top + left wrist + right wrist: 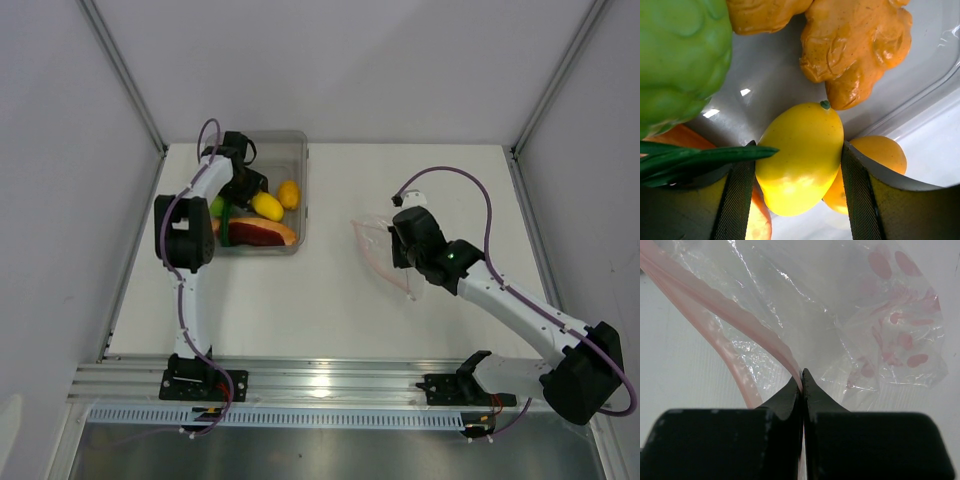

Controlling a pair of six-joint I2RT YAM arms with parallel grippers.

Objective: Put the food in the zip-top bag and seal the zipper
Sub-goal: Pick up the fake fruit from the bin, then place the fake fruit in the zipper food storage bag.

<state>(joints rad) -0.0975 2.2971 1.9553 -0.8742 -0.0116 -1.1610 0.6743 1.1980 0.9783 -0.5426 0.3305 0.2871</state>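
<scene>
The food lies in a clear bin (303,160) at the back left. My left gripper (248,188) reaches into it, and its jaws (798,150) press both sides of the yellow lemon (800,160). The orange fruit (880,155) lies just behind the lemon. The orange cluster (855,55), green lime (680,60), green stalk (700,155) and red slice (262,232) lie around them. My right gripper (802,372) is shut on the pink zipper strip (740,320) of the transparent zip-top bag (840,315). The bag is held up over the table at centre right (372,240).
The white table is walled on three sides. The bin's right wall (304,200) stands between the food and the bag. An aluminium rail (330,375) with the arm bases runs along the near edge.
</scene>
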